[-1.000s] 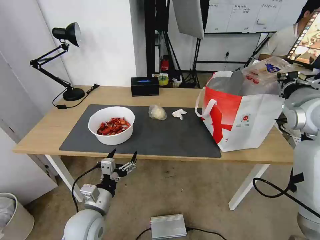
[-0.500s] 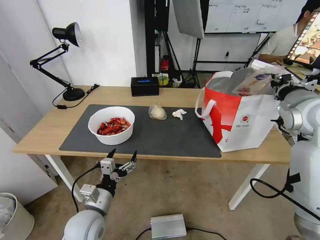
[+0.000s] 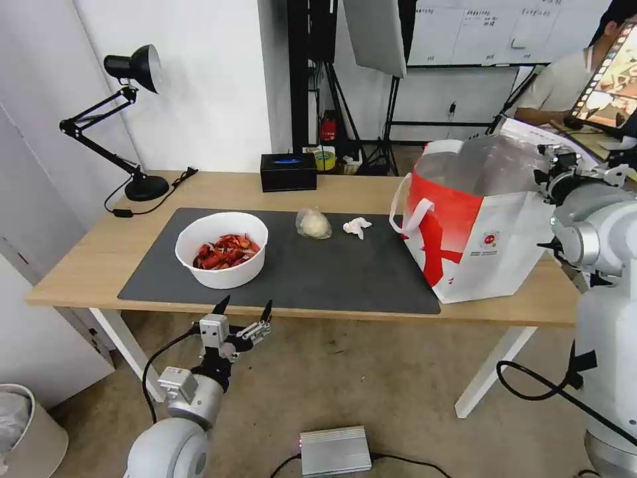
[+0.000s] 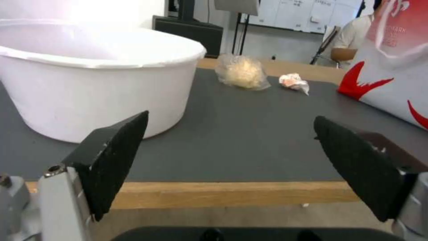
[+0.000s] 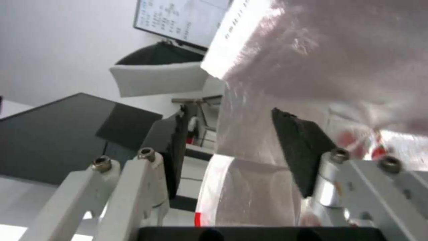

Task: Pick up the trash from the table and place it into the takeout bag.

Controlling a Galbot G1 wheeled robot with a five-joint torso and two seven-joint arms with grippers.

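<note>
The right gripper (image 5: 227,147) is raised at the far rim of the takeout bag (image 3: 494,255), over the bag's open mouth. Its two black pads (image 5: 301,150) stand apart with a gap between them. Clear plastic with red blurs behind it lies just past the pads, but whether that is the clamshell box cannot be told. In the head view the bag's silver foil lining faces up, right beside this gripper. The bag stands upright on the table (image 3: 371,189), partly on the dark grey mat (image 3: 332,272), with a white strap handle hanging on the side away from the gripper.

Farther from the right gripper, across the mat, lie the crumpled white tissue (image 3: 357,227) and, just beside it, the small clear bag with a pale lump (image 3: 313,224). Farther still sits the white round bowl (image 3: 221,249) holding red crayfish shells.

The left gripper (image 3: 244,311) hovers a little above table height, just off the near edge, in front of the bowl, with its fingers (image 4: 113,157) spread wide and holding nothing. From its wrist camera the bowl stands close ahead, the clear bag and tissue beyond it.

A black tissue box (image 3: 288,171) and a black desk lamp (image 3: 126,113) sit along the table's far side.
</note>
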